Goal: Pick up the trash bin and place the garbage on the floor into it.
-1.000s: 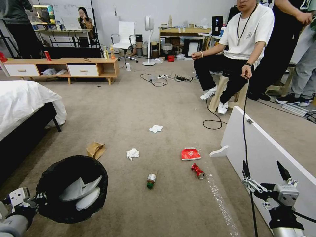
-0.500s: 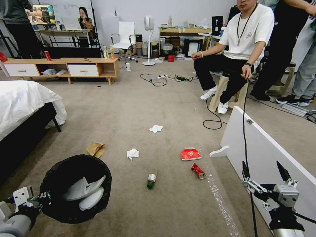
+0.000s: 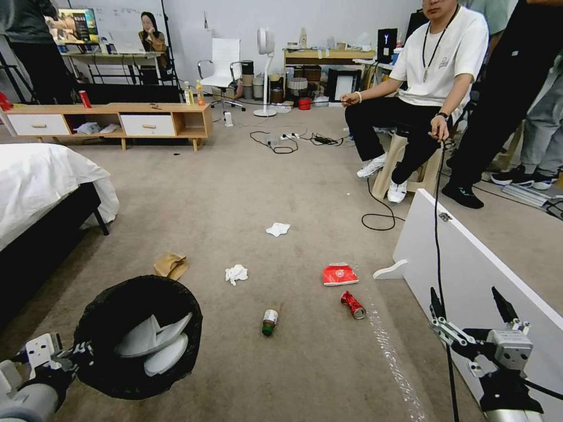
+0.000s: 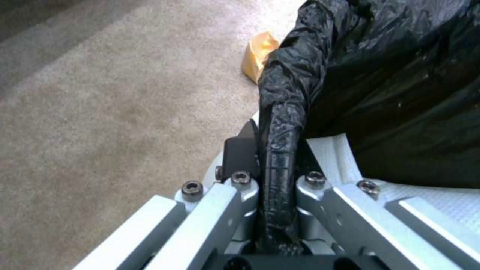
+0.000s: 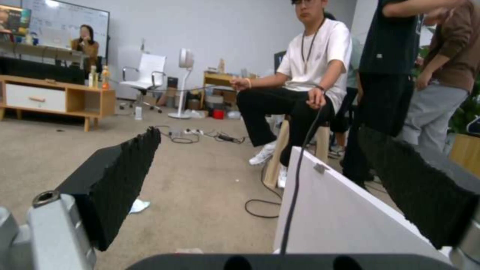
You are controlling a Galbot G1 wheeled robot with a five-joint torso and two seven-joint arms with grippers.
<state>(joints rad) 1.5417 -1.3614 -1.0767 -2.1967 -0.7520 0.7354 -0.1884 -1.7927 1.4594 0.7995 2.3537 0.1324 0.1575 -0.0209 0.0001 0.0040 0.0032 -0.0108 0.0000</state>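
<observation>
Lifted off the beige carpet at the robot's lower left: trash bin point(image 3: 141, 337), small, round, lined with a crinkled black plastic bag, some white pieces already inside; held by the left gripper point(image 3: 73, 354), whose fingers are pinched together on the near rim with the liner folded over it, as the left wrist view confirms point(image 4: 277, 176). Handling, by judgement: light, rim stiff enough to carry from one point, liner slick and loose, so the bin may tilt or slip in the clamp. Right gripper point(image 3: 469, 305), low at the robot's right beside the white board point(image 3: 469, 264), fingers spread wide, holding nothing. Garbage, scattered ahead: crumpled brown paper bag point(image 3: 170, 266) just beyond the bin, soft and crushable; two crumpled white tissues point(image 3: 236, 273) point(image 3: 278, 229), weightless, take at any fold; flat red snack packet point(image 3: 339, 274), thin, hard to get under, best pinched at an edge; crushed red can point(image 3: 353, 305), stiff, grip across the body; small green-capped bottle point(image 3: 269, 322), lying down, prone to roll, grip across the middle.
</observation>
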